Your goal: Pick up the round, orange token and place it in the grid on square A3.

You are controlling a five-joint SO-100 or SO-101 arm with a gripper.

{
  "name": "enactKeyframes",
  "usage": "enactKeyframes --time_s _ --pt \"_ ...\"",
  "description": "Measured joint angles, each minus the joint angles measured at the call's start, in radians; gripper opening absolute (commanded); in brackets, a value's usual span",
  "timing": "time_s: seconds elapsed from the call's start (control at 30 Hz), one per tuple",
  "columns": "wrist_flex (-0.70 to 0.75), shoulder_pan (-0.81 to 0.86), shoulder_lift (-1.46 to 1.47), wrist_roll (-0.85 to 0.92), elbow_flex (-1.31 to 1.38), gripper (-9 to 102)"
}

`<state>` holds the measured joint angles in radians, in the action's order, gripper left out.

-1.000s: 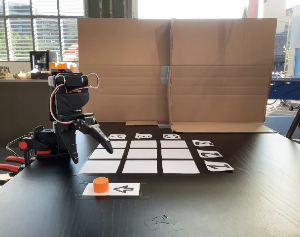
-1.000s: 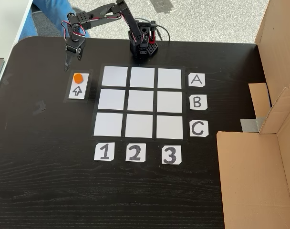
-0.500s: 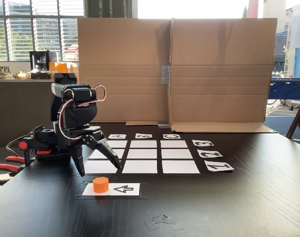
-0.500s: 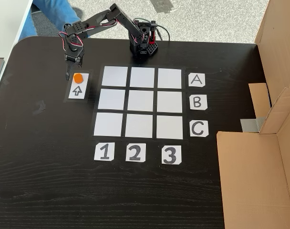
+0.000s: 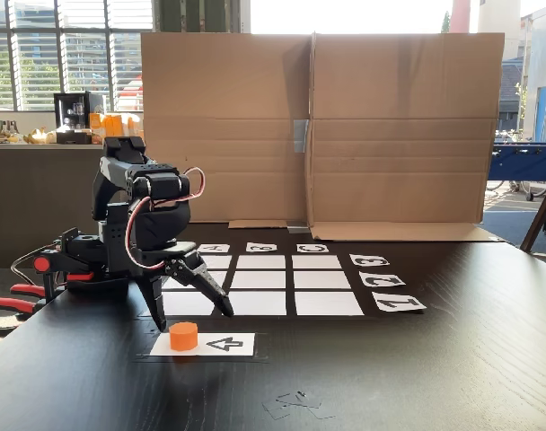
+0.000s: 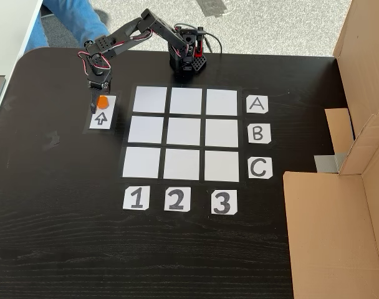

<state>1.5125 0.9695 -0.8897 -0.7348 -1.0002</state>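
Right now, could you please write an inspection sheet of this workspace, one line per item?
Surface: dark wooden table, bare around the grid.
Job's things: orange token sits on the arrow card; the grid has all nine cells free, square A3 included.
Clutter: small clear scraps near the front edge.
Gripper: gripper open, hanging just above the token, not holding it.
Cables: red and white wires loop along the arm.
Surroundings: cardboard walls, windows behind, a person's leg in jeans.
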Motion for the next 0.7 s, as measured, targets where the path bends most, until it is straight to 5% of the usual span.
enactKeyframes --time_s 0.1,0.23,0.7 --pt "-0.02 0.0 0.017 0.0 0.003 48" --pt "-0.035 0.0 0.028 -0.005 0.021 11" --pt "-0.094 0.0 0.034 0.006 0.023 -1"
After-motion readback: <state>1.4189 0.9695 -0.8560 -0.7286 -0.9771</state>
